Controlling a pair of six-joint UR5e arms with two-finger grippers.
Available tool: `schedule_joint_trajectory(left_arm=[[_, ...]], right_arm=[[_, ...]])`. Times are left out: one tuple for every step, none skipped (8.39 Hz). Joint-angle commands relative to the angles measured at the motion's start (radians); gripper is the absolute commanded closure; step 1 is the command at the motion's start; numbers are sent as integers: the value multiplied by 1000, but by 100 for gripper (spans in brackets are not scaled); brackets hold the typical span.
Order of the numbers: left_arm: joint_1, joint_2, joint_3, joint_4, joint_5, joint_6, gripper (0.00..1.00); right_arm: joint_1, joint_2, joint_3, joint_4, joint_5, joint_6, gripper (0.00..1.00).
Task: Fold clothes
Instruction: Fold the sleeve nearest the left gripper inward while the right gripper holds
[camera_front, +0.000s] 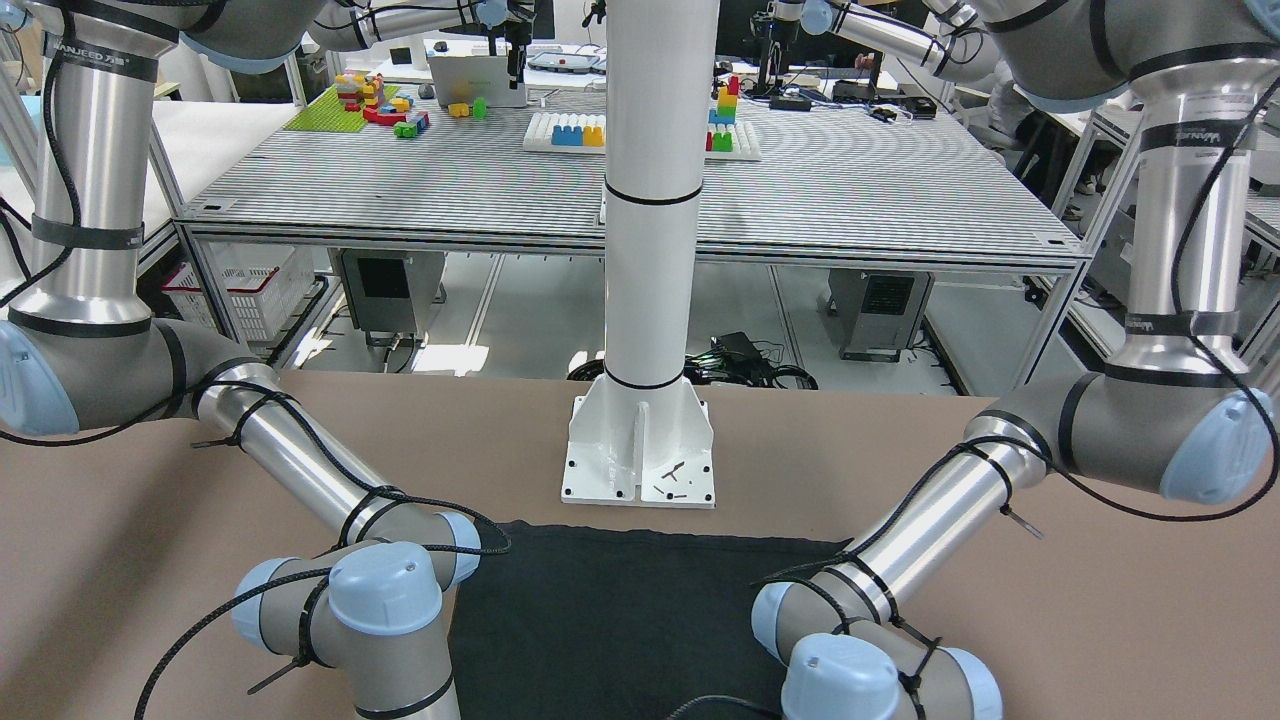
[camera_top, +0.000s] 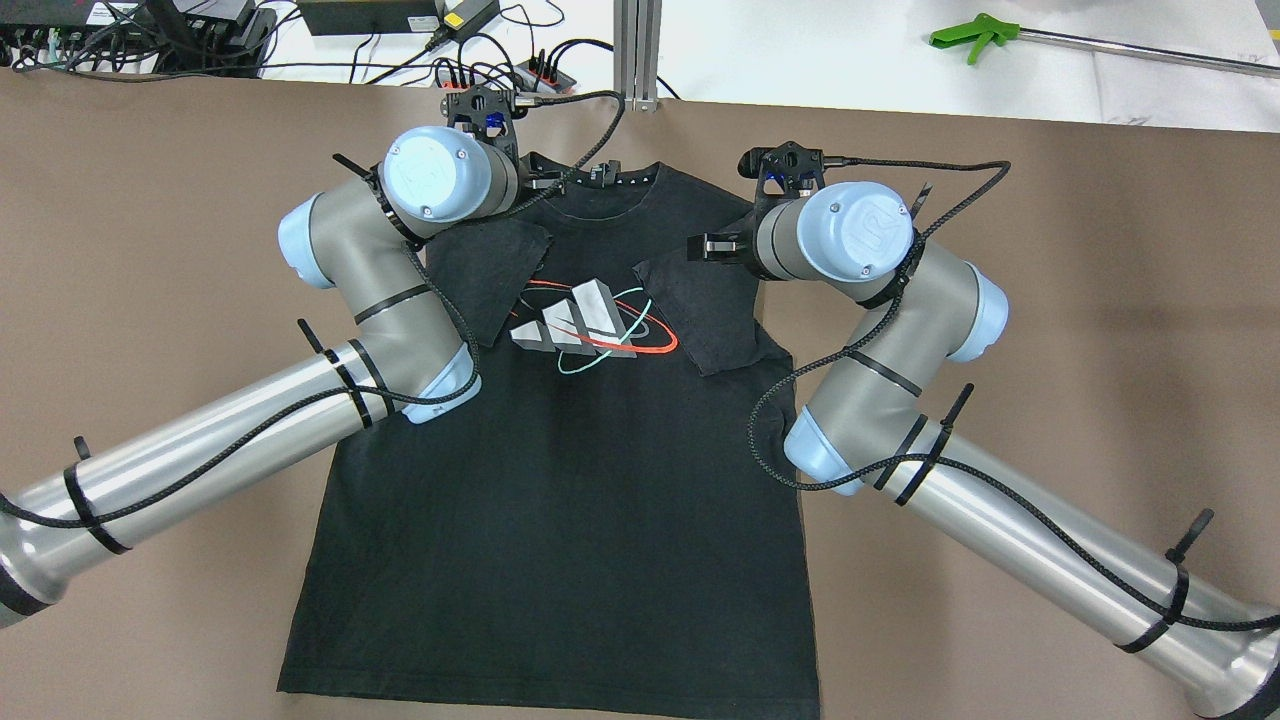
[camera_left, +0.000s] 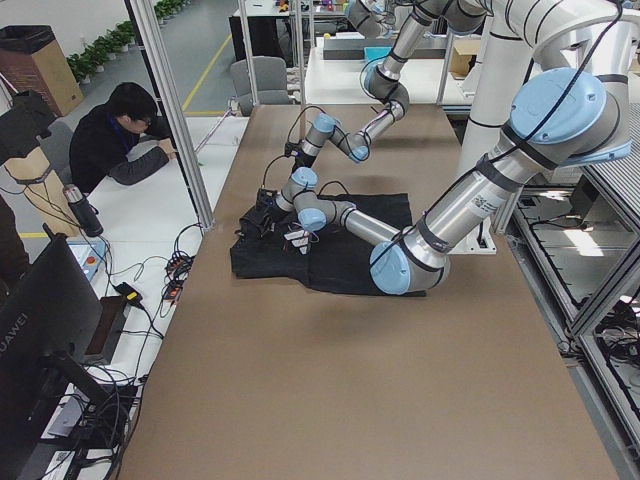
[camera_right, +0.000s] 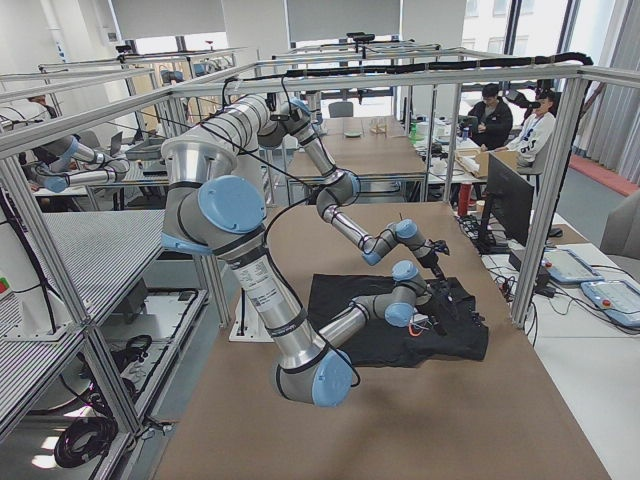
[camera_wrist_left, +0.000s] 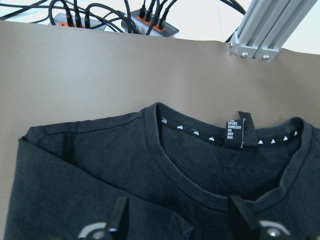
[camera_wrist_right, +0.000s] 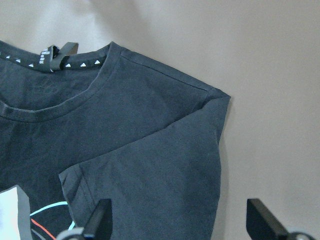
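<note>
A black T-shirt lies flat on the brown table, collar at the far edge. It has a grey, red and teal logo. Both sleeves are folded in over the chest. My left gripper is open and empty, hovering over the collar on the shirt's left shoulder. One of its fingers shows in the overhead view. My right gripper is open and empty above the folded right sleeve. One of its fingers shows overhead. The shirt's hem shows in the front view.
The white pillar's base stands just behind the hem. Power strips and cables and an aluminium post line the far edge. A green grabber tool lies on the white table beyond. A seated person is there.
</note>
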Motion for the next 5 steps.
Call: schedule_joint_trajectory(left_arm=[[-99, 129, -130, -3, -158, -15, 5], [-114, 219, -220, 0, -195, -50, 5], [-139, 299, -323, 6, -224, -65, 5], [-138, 409, -433, 3, -251, -69, 5], [-138, 488, -530, 5, -308, -64, 5]], right_arm=[[2, -34, 51, 1, 116, 5, 6], [15, -91, 119, 1, 171, -6, 6], [43, -131, 214, -22, 249, 3, 6], [49, -180, 285, -48, 324, 3, 6], [54, -230, 318, -54, 337, 5, 6]])
